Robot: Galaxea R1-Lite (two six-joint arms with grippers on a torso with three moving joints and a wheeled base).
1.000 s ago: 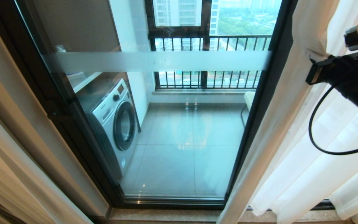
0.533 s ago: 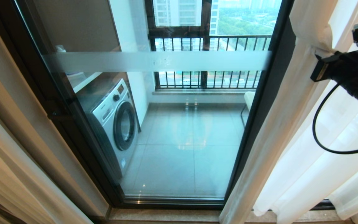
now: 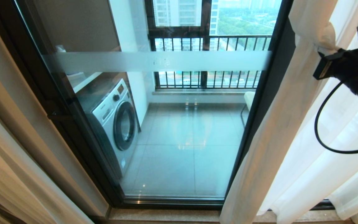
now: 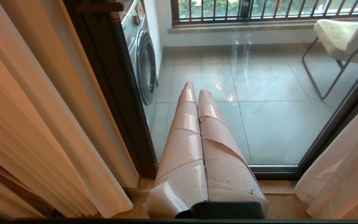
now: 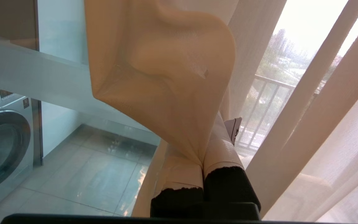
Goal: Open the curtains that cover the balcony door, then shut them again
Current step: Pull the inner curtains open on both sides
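Head view: tall balcony door [image 3: 166,124] of clear glass in a thin dark frame, with a frosted stripe across it, bare in the middle. Thin white see-through curtains [image 3: 294,140] bunched just right of the door, hanging in long folds from top to floor. Black right gripper [image 3: 322,51] up high, right of the door's dark right post, pinching a puckered tuft of the curtain's edge. Thick beige drapes [image 3: 8,149] left of the door. White washing machine [image 3: 115,118] behind the glass.

Left wrist view: left gripper [image 4: 194,88] with tape-wrapped fingers [image 4: 183,130] pressed tight together, holding nothing, pointing at the door's glass [image 4: 259,102] low down. Curtain [image 4: 340,174] off to one side of the door, well apart from this gripper.

Right wrist view: right gripper [image 5: 203,163] squeezed shut on a fold of the sheer curtain [image 5: 163,77], cloth bulging out past the fingertips. Door's frosted stripe [image 5: 26,74] and washing machine [image 5: 2,146] beyond.

Likely step: curtain still being opened, drawn further right. Bare glass lies to the left of the pinched edge. Folds run up and down, so the pull goes sideways away from the door. Right gripper far nearer to the cloth, already holding it.
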